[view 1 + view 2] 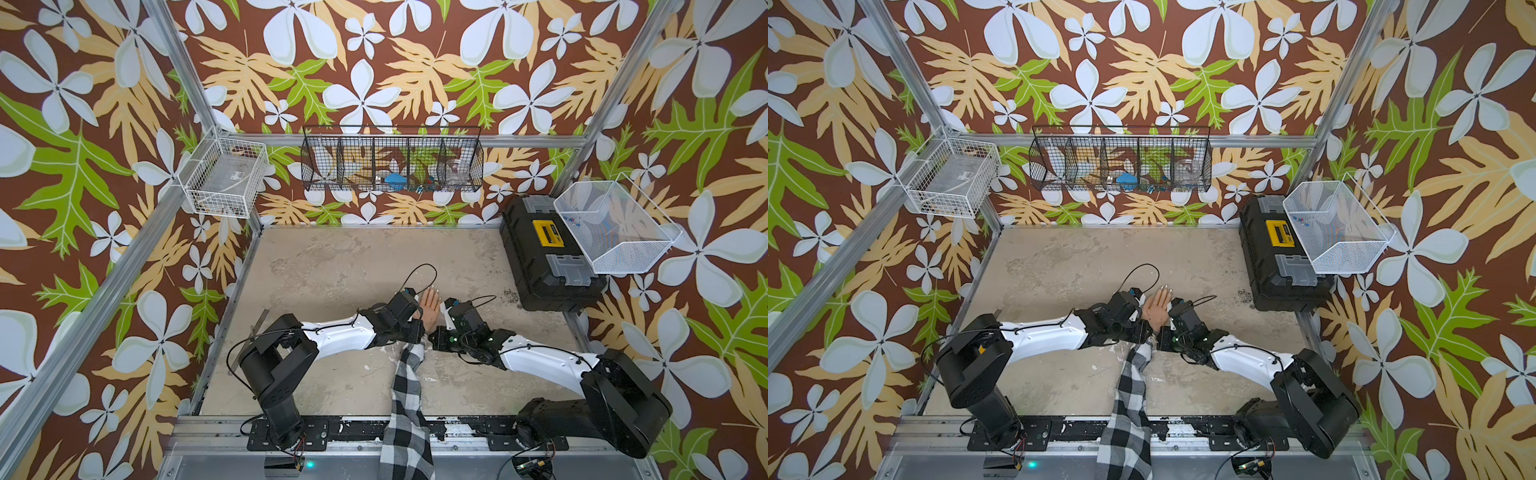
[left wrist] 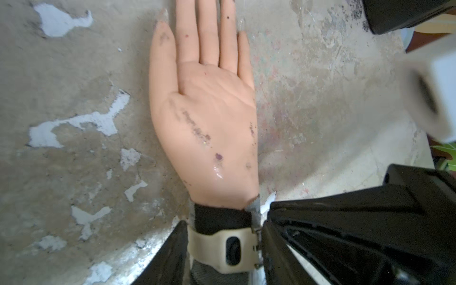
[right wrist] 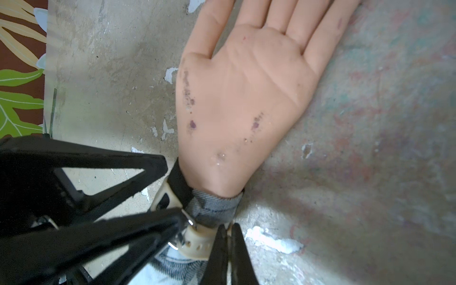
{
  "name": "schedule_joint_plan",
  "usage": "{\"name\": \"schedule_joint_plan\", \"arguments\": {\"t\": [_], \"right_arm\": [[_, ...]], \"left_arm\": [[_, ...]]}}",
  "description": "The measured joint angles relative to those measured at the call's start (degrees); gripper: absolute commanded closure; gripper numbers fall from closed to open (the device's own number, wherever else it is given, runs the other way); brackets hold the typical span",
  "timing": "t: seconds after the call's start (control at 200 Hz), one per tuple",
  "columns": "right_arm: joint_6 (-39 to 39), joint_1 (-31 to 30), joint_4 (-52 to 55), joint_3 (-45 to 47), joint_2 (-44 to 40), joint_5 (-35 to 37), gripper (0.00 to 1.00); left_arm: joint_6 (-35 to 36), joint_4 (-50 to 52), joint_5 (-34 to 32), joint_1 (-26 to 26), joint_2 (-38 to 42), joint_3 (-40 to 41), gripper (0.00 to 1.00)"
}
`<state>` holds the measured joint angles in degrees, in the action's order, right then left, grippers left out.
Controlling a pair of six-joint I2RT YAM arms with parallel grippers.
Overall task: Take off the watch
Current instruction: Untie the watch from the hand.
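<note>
A mannequin hand (image 1: pixel 430 306) lies palm up mid-table, its arm in a black-and-white checked sleeve (image 1: pixel 409 386). The watch shows only as its cream strap (image 2: pixel 209 246) round the wrist, below a black cuff; its case is hidden. My left gripper (image 2: pixel 225 227) has one finger against each side of the wrist, one of them against the metal buckle (image 3: pixel 190 222). My right gripper (image 3: pixel 229 229) is shut on the strap's free, holed end (image 3: pixel 197 243). In both top views the two grippers hide the wrist.
A black toolbox (image 1: pixel 540 257) stands at the table's back right, with a white mesh basket (image 1: pixel 611 224) above it. A black wire basket (image 1: pixel 390 166) hangs on the back wall and a white wire basket (image 1: pixel 224 178) on the left post.
</note>
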<state>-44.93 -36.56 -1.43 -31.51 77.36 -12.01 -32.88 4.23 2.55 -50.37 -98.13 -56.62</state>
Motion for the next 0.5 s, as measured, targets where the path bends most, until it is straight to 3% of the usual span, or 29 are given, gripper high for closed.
{"name": "schedule_joint_plan", "arguments": {"t": [0.5], "right_arm": [[0.2, 0.1, 0.0, -0.1, 0.0, 0.0, 1.00]], "left_arm": [[0.4, 0.9, -1.4, -2.9, 1.0, -0.8, 0.50]]}}
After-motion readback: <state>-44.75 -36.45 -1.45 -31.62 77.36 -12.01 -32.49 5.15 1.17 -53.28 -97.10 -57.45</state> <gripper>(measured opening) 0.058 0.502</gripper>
